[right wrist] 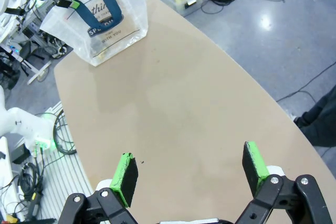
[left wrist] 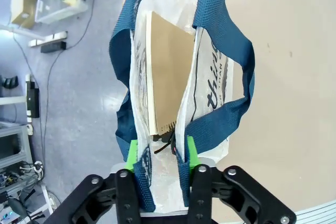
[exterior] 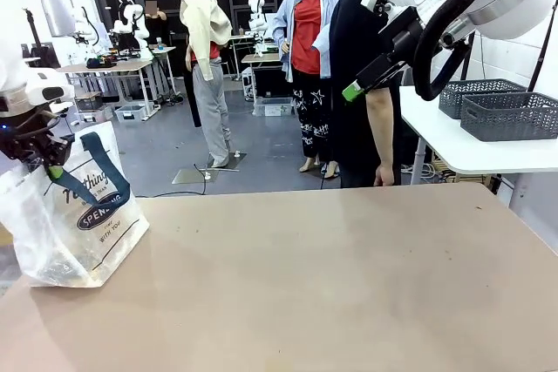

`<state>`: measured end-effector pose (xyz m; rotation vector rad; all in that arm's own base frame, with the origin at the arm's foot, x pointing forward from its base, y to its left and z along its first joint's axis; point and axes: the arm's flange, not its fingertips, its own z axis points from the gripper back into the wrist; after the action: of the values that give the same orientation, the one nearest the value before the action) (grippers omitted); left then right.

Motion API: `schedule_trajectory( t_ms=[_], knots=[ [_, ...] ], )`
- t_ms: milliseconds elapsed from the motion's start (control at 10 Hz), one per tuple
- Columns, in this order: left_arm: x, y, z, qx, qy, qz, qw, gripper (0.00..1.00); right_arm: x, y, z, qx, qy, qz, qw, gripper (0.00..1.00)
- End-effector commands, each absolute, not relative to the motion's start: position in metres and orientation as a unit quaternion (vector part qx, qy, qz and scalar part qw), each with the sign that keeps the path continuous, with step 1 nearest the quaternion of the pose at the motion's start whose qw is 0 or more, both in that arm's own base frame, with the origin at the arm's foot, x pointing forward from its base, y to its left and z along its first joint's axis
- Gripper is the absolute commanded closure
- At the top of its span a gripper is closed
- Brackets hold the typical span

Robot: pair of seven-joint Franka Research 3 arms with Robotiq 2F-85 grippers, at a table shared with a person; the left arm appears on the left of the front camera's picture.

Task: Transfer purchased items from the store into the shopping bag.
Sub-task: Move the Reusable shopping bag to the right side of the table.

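Translucent, crinkled glossy plastic for the shopping bag (left wrist: 210, 85), with coarse woven navy cloth straps (left wrist: 223, 30). Inside the bag, matt tan card-like sheet (left wrist: 168, 72). Under the bag, smooth matt beige bench (exterior: 349, 276). Matt black end effector (right wrist: 191, 174) with green rubbery-looking pads (right wrist: 126, 174).

So my table (exterior: 349, 285) is a plain tan-beige top with a rounded edge — mostly bare surface across the middle and the far side. The one thing sitting on it is the shopping bag (exterior: 74, 215), parked right at the corner on my left, near the edge. It's clear plastic with navy straps and a navy oval logo, standing upright. From my left wrist I can see a flat brown card-like panel (left wrist: 168, 77) standing inside it — plus something small and dark low down.
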<state>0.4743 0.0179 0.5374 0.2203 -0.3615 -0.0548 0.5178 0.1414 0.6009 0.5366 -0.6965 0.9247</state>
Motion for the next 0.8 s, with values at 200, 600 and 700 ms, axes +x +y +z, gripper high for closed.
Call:
schedule_trajectory(
  t_ms=[200,600,700],
  knots=[
    [0.479,0.016,0.554,0.112,-0.178,-0.017,0.978,0.0,0.514,0.141,0.6,0.245,-0.321,0.43,0.807,0.0],
    [0.477,0.01,0.572,0.102,-0.185,-0.024,0.977,0.0,0.514,0.141,0.6,0.245,-0.321,0.43,0.807,0.0],
    [0.475,0.008,0.576,0.096,-0.184,-0.031,0.978,0.0,0.514,0.141,0.6,0.245,-0.321,0.43,0.807,0.0]
  ],
)
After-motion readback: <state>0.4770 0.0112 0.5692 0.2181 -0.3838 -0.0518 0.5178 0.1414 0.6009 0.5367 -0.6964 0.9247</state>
